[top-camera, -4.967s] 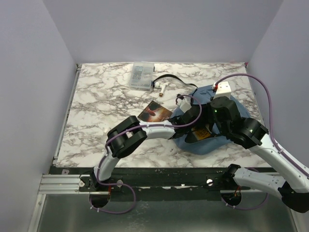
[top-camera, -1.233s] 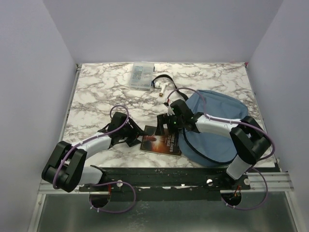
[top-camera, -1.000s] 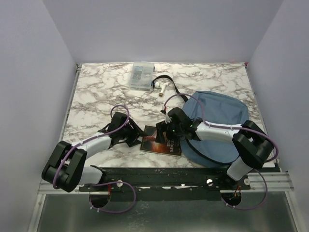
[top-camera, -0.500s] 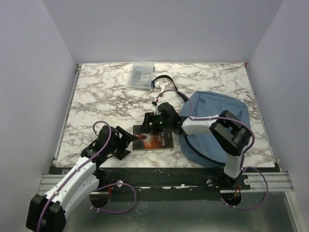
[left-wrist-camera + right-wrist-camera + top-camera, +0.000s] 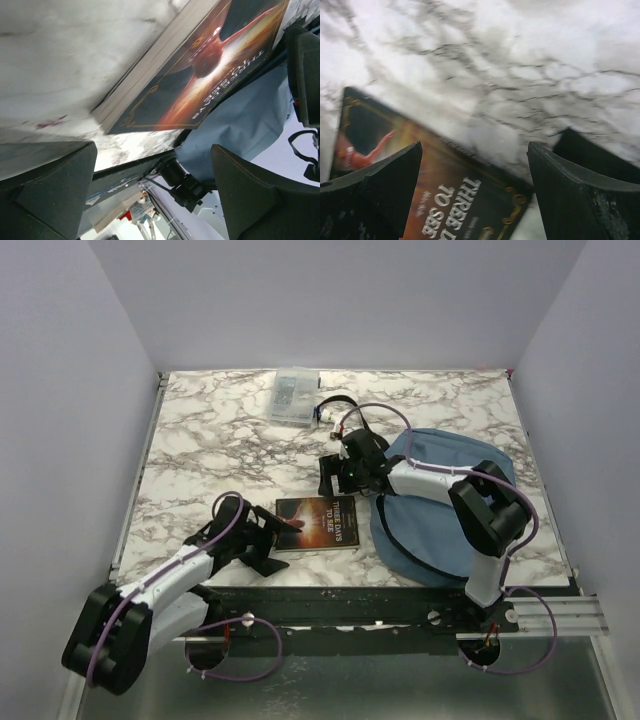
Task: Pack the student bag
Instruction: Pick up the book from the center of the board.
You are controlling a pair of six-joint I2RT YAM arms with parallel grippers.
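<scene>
The student bag [image 5: 425,530] lies flat on the worktop's [image 5: 220,440] near right, contents hidden. Just left of it lies a book [image 5: 318,523]; the left fingers [image 5: 50,200] gape wide at its near-left corner, and the right fingers [image 5: 375,190] stand wide over its far edge. A clear plastic box [image 5: 292,397] sits far back.

The student bag [image 5: 428,535], a soft dusty-blue fabric backpack with a rounded outline, is laid flat on the right half of the marble table [image 5: 220,440], near the front edge. A black zip line is seen curving along its left side.
</scene>
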